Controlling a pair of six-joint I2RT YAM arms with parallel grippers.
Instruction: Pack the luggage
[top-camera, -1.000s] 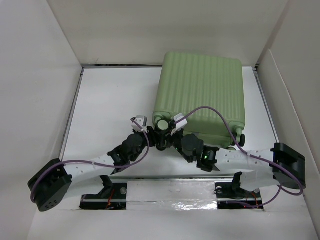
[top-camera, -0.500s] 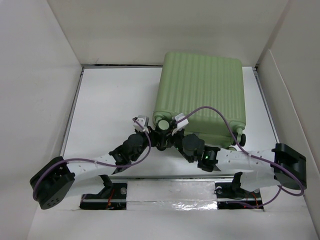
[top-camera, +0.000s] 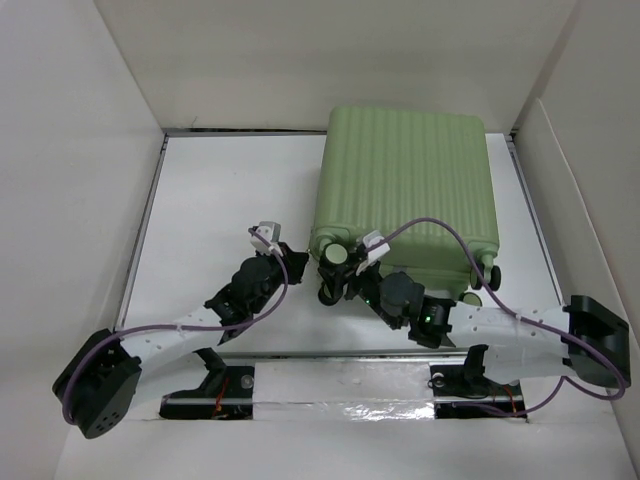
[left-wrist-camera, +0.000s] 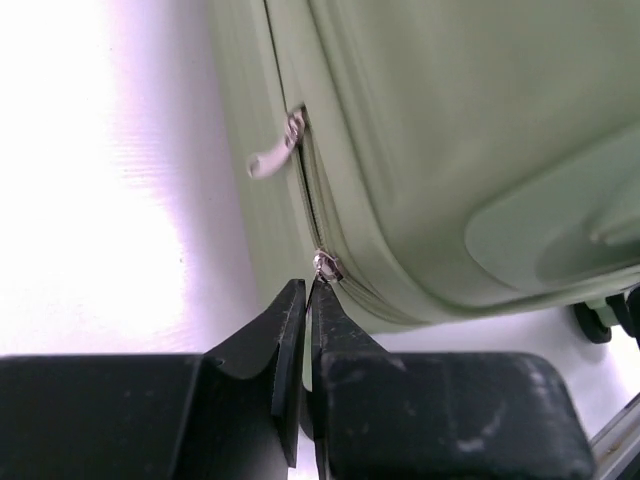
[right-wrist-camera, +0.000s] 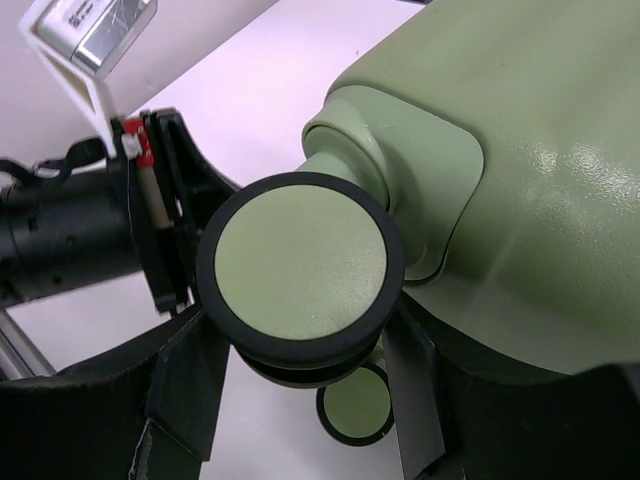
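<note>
Right gripper (right-wrist-camera: 300, 335) is clamped on a luggage wheel (right-wrist-camera: 300, 262): green disc face, black rim, facing the lens. One finger (right-wrist-camera: 185, 385) touches the rim on the wheel's left, the other on its right. Up-right of the wheel, its rounded mount (right-wrist-camera: 405, 165) runs into the green luggage (right-wrist-camera: 540, 150) shell. Just below the wheel, between the fingers, is a second wheel (right-wrist-camera: 358, 405). Left of the wheel: left arm (right-wrist-camera: 70, 235), black, close by, contact unclear. Its camera (right-wrist-camera: 90, 35) sits up-left of the wheel. White table (right-wrist-camera: 250, 110) behind.
</note>
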